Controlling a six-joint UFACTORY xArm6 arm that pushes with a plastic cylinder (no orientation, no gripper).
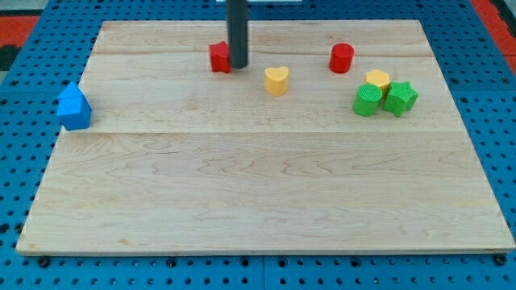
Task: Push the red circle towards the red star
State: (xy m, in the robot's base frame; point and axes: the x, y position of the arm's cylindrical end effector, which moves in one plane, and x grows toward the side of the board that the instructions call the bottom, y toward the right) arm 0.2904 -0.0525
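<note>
Touching the right side of the red star [219, 57], my tip [238, 67] stands near the view's top, left of centre; it belongs to a straight dark rod [237, 28] that comes down from the view's top edge. As a plain rod it has no jaws to spread, press together or pinch with: it only rests its end on the wooden board [258, 193] against that block. The rod covers part of the star, so the star's shape is hard to make out fully.

Going from the view's left: two blue blocks, a triangular one just behind a blocky one, sit together at the board's left edge, well apart from everything else. Next comes the red star with the tip beside it. Just to the right of the tip and a little lower lies a yellow heart [276, 80], near the tip but not touching it. Further right, at about the star's height, stands the red circle [342, 58], a short cylinder, well apart from the star, with the tip and the heart lying between them. Lower right of the red circle sits a tight cluster: a yellow block [377, 79] at the back, a green block [368, 101] in front on its left and a green block with a star-like outline [400, 98] on its right, all three touching or nearly so.
</note>
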